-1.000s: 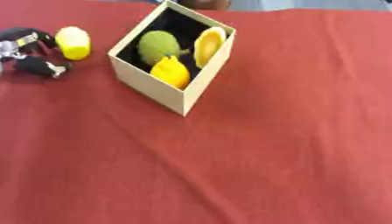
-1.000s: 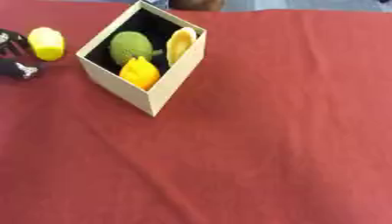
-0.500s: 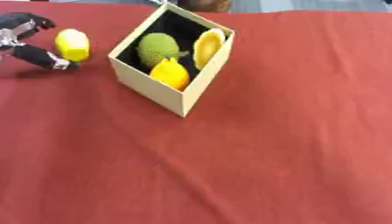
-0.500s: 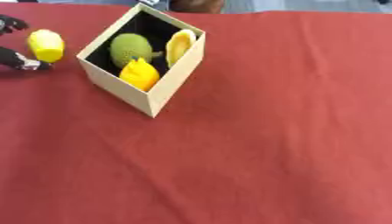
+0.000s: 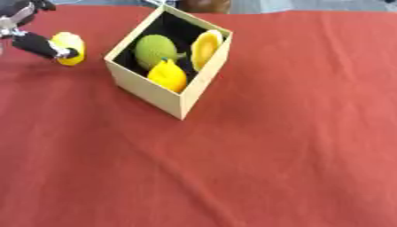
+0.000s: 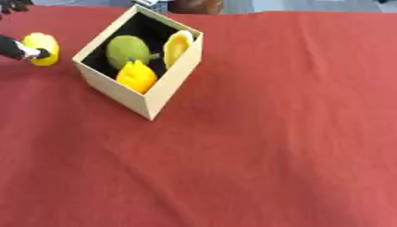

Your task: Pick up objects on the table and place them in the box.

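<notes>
A red cloth [image 5: 263, 146] is covering the whole tabletop. A tan cardboard box [image 5: 167, 93] is sitting toward the far left part of it, turned askew so one corner is pointing at the near edge, its open top facing up. Inside it, a green round fruit [image 5: 157, 49] is lying by the far wall, a yellow lemon-like fruit [image 5: 168, 75] is resting nearer the front corner, and a yellow-orange piece [image 5: 204, 46] is leaning on edge against the right wall, its long axis running near to far. By the far left edge, the left hand [image 5: 31, 41] is pinching a yellow object [image 5: 70, 48] between finger and thumb, just left of the box.
</notes>
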